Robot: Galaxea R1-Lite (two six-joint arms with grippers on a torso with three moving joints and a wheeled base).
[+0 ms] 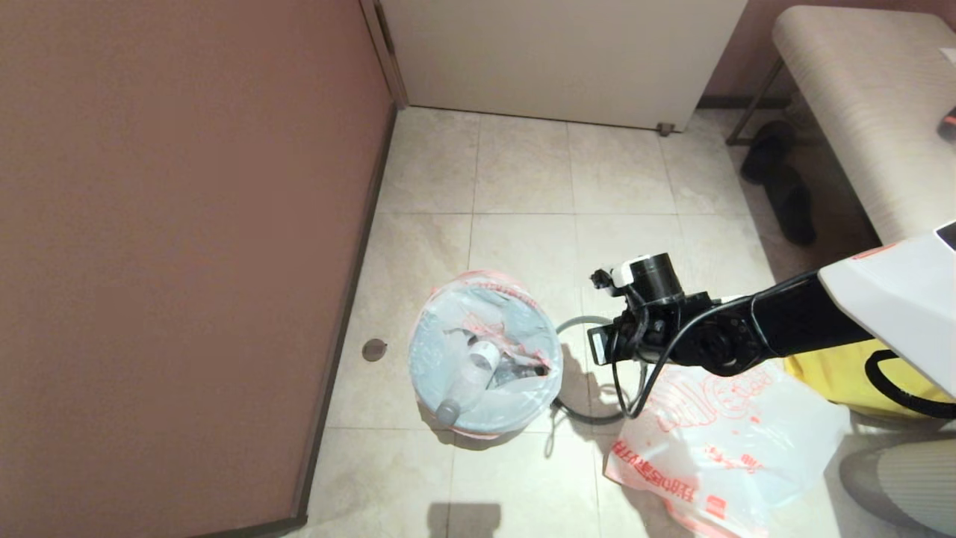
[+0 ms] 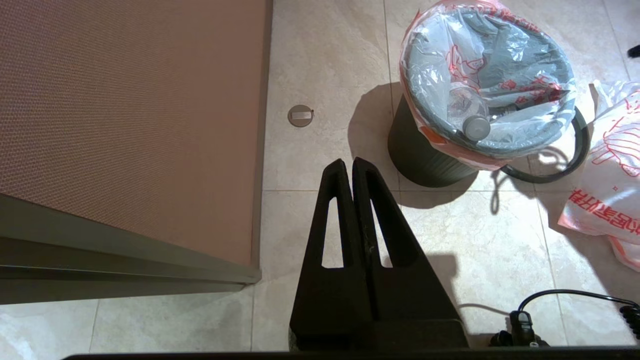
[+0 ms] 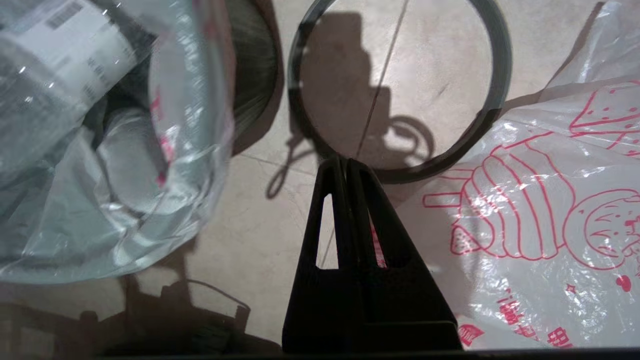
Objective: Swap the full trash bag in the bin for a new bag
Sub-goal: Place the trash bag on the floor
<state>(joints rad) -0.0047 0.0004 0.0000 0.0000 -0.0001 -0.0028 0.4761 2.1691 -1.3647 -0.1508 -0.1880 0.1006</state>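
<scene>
Looking down from the head, I log the full trash bag lining the bin, grey ring on the floor just beside it, new bag flat nearby. Left wrist: left gripper closed, empty. Right wrist: right gripper closed, empty, above the ring's edge.

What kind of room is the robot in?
Probably an entryway or a room at home: a tiled floor, a door, dark shoes under a bench, and a small trash bin.
</scene>
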